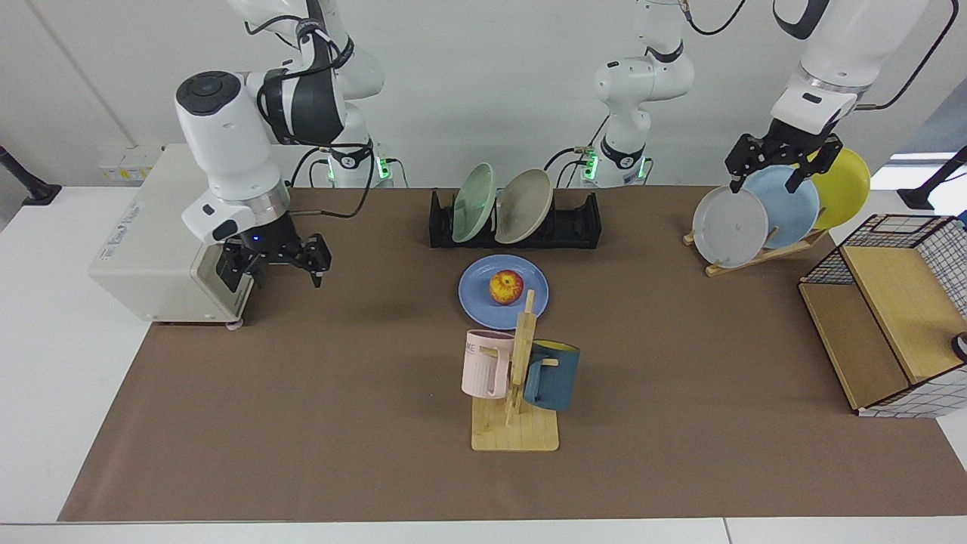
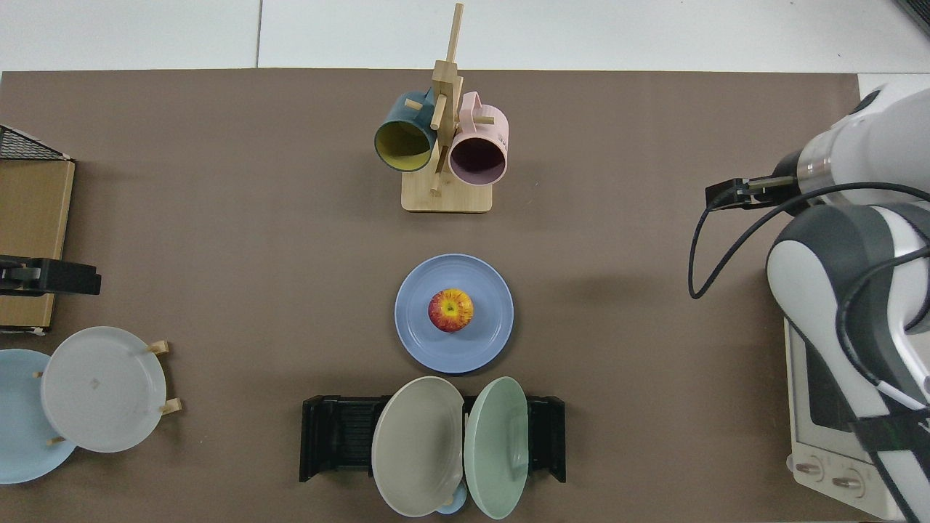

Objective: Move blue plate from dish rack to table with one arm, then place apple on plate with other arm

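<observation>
Resting on the plate before the rack, the apple is placed; both pincers, left and right, are seen open and empty.

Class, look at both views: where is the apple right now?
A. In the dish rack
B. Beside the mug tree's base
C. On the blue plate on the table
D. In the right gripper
C: the apple sits in the middle of the blue plate, which lies flat on the table, with neither gripper near.
</observation>
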You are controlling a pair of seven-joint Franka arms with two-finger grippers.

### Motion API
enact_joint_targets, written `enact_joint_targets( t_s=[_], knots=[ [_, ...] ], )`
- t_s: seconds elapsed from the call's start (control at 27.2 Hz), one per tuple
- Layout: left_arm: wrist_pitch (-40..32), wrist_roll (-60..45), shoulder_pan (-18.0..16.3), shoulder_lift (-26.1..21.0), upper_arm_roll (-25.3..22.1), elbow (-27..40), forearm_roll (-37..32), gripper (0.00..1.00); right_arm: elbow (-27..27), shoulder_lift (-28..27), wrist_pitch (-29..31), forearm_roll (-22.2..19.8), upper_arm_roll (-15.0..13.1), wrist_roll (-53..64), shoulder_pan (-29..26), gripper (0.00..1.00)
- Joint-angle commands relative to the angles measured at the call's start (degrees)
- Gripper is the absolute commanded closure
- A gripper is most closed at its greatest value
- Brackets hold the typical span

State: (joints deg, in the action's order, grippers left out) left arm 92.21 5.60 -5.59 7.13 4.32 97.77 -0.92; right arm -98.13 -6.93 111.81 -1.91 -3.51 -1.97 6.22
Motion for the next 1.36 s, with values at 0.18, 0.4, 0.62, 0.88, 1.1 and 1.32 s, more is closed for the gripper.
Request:
enact_joint_targets(
  t_s=[0.18, 0.4, 0.62, 0.88, 1.1, 1.32],
  knots=[
    [-0.98, 0.11, 0.85, -0.01, -0.63, -0.65, -0.92, 0.00, 0.04, 6.57, -8.18, 0.23, 0.79, 2.59, -2.44, 0.00],
    [-0.98, 0.11, 0.85, -0.01, -0.63, -0.65, -0.92, 0.00, -0.13, 9.21, -10.56, 2.34, 0.70, 2.68, -2.45, 0.00],
    [-0.98, 0.11, 0.85, -0.01, -0.63, -0.65, -0.92, 0.00, -0.14, 9.21, -10.57, 1.56, 0.61, 2.59, -3.15, 0.00],
    [-0.98, 0.11, 0.85, -0.01, -0.63, -0.65, -0.92, 0.00, -0.92, 8.33, -9.77, 2.17, 0.70, 2.33, -5.17, 0.00],
    [-0.98, 0.11, 0.85, -0.01, -0.63, -0.65, -0.92, 0.00, -1.01, 8.51, -10.39, 3.05, 0.79, -3.02, -4.56, 0.00],
    [-0.98, 0.11, 0.85, -0.01, -0.63, -0.65, -0.92, 0.00, -1.80, 8.95, -10.92, 3.31, 1.05, -4.88, -4.55, 0.00]
  ],
)
